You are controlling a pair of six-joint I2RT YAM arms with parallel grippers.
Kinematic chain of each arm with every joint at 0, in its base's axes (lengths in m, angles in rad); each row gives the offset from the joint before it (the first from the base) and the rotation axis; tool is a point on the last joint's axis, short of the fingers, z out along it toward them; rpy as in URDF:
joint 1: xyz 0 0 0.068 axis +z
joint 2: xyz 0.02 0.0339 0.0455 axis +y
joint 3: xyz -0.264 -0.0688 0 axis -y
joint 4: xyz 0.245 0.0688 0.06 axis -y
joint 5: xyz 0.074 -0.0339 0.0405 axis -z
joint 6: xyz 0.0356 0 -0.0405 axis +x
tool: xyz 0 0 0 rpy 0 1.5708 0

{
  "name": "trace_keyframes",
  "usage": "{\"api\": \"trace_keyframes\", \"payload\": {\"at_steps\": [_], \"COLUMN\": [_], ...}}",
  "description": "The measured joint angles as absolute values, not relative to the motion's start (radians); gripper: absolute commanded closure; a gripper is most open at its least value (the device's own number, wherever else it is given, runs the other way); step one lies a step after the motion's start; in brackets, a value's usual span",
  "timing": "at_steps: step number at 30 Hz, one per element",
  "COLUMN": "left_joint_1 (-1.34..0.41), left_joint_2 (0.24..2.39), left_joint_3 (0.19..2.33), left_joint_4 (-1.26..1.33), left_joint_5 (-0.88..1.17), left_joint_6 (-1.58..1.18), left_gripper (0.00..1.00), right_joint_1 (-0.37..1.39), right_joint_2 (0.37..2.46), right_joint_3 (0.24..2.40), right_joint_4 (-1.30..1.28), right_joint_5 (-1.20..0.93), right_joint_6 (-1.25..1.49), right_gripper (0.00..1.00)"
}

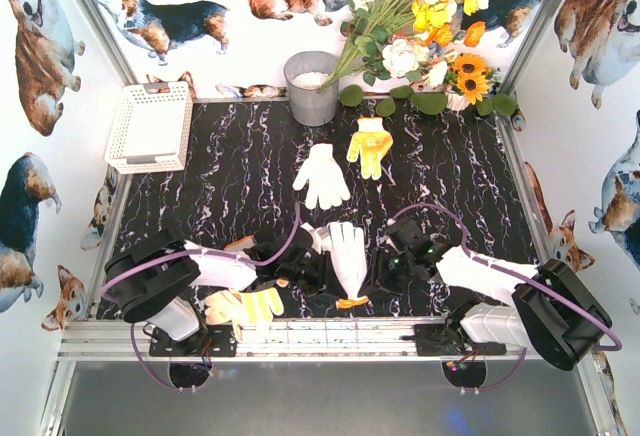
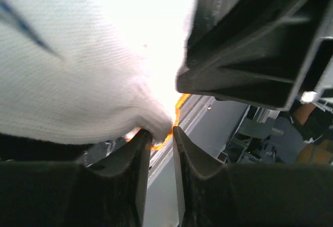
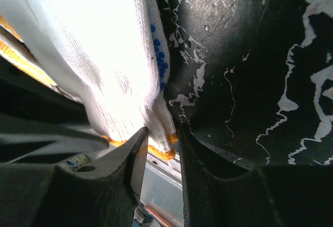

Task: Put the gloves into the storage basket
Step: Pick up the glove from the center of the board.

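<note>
A white glove with an orange cuff lies at the near middle of the table, between my two grippers. My left gripper is shut on its cuff; in the left wrist view the white glove fills the upper left and its orange edge sits between the tips of the gripper. My right gripper is shut on the same cuff from the other side, with the glove above the jaws. The white storage basket stands at the far left. A white glove and a yellow glove lie mid-table. A yellow-and-white glove lies by my left arm.
A grey metal bucket stands at the back middle, with a bunch of flowers to its right. The metal frame rail runs along the near edge. Walls close in the table on the left and right.
</note>
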State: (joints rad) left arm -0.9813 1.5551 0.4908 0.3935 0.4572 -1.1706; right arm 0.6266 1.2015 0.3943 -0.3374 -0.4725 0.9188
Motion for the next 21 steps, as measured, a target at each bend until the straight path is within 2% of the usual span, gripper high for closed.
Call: {"api": "trace_keyframes", "payload": {"at_steps": [4,9,14,16,19,21], "left_joint_1": [-0.982,-0.982,-0.982,-0.982,-0.982,-0.983], "left_joint_2": [1.589,1.593,1.574,1.559,1.543,1.529], "left_joint_3": [0.461,0.456,0.464,0.464,0.466,0.471], "left_joint_4": [0.408,0.4,0.344,0.315,0.278,0.263], "left_joint_5": [0.439,0.429,0.418,0.413,0.406,0.407], "left_joint_6": [-1.215,-1.231,-1.229,-1.226,-1.22,-1.223], "left_gripper": [0.88,0.99,0.99,0.92,0.6,0.5], "right_joint_1": [0.627,0.627,0.627,0.627,0.627,0.627], "right_joint_2": [1.198,1.198,1.198,1.198,1.191,1.174], "right_joint_3": [0.394,0.394,0.394,0.394,0.394,0.395], "right_joint_4": [-0.339,-0.338,-0.338,-0.339,-0.342,-0.354], "right_joint_5": [-0.467,-0.466,-0.464,-0.463,-0.459,-0.447], "right_joint_6": [0.918,0.918,0.918,0.918,0.918,0.918], "right_gripper": [0.67,0.68,0.68,0.66,0.61,0.57]}}
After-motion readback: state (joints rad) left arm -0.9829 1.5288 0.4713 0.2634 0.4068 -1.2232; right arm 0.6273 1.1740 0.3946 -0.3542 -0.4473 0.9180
